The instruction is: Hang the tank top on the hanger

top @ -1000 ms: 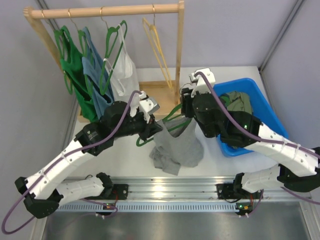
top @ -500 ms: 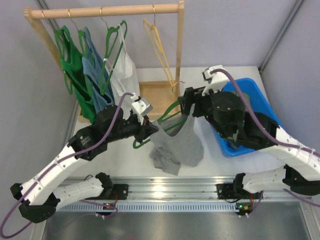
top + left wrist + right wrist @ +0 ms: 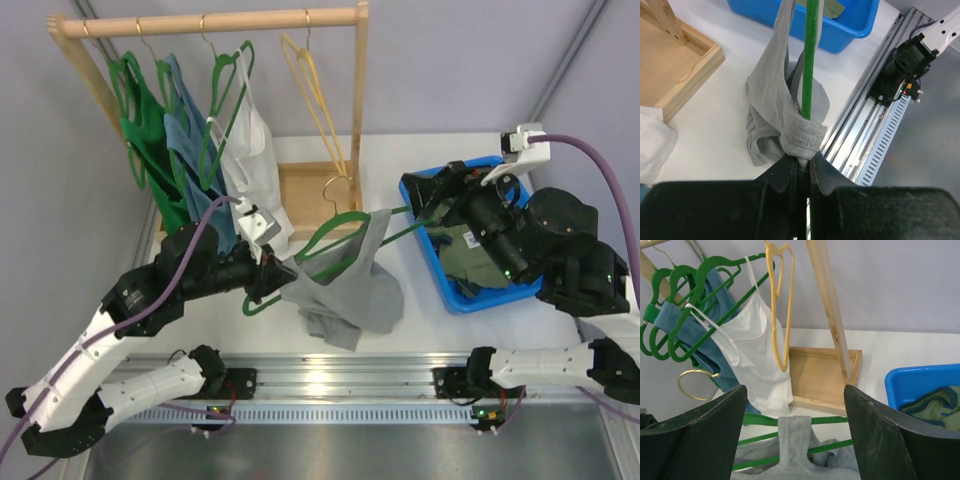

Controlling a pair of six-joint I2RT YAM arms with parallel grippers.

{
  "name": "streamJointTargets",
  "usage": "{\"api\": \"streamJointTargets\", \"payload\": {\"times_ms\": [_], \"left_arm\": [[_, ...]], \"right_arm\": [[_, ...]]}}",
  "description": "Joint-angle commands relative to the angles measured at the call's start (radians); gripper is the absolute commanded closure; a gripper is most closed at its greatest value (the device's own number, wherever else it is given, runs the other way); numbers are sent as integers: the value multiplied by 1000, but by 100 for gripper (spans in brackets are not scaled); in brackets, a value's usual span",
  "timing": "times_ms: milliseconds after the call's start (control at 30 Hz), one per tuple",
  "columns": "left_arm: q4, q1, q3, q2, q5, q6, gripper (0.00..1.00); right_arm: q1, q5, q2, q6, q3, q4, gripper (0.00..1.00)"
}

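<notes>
1. Since half a second ago, my right gripper [image 3: 415,200] has drawn back toward the right of the top view. It has come off the top [image 3: 345,290] and now sits at the upper-left corner of the blue bin [image 3: 465,300]. My left gripper [image 3: 270,280] has shifted a little to the left.
2. My left jaws are clamped together on one end of the hanger [image 3: 807,60]. A band of grey knit is bunched over that end right at my fingertips, low in the centre of the left wrist view.
3. My right jaws stand wide apart and grip nothing. In the right wrist view, green bars and a grey strap lie between my fingers at the bottom edge; I cannot tell whether a bar touches a finger.
4. The hanger slants across the centre of the top view, from my left gripper at lower left up toward my right gripper. Its metal hook [image 3: 335,187] sits above the middle.
5. The top hangs on the hanger at frame centre. One strap runs up along the green bar, and the rest slumps in a heap on the table [image 3: 400,160] just below.
6. The wooden rack [image 3: 200,20] at upper left carries clothes on green hangers, a white top [image 3: 250,150] and a bare yellow hanger [image 3: 784,365].
7. An olive cloth [image 3: 470,250] lies in the bin.
</notes>
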Motion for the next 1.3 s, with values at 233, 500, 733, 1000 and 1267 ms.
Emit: {"api": "streamJointTargets", "payload": {"times_ms": [233,500,733,1000,1267], "left_arm": [[-154,0,395,29,-22,4,100],[-326,-2,773,185,-198,30,100],[-363,-2,920,202,-364,-1,100],[-469,-2,967,233,-559,-60,100],[-469,-2,867,204,-634,-131,100]], "right_arm": [[11,31,6,-42,31,44,22],[13,34,22,-50,46,53,21],[11,36,25,-50,51,58,20],[11,34,61,-57,92,23,19],[11,34,60,-57,76,6,19]]}}
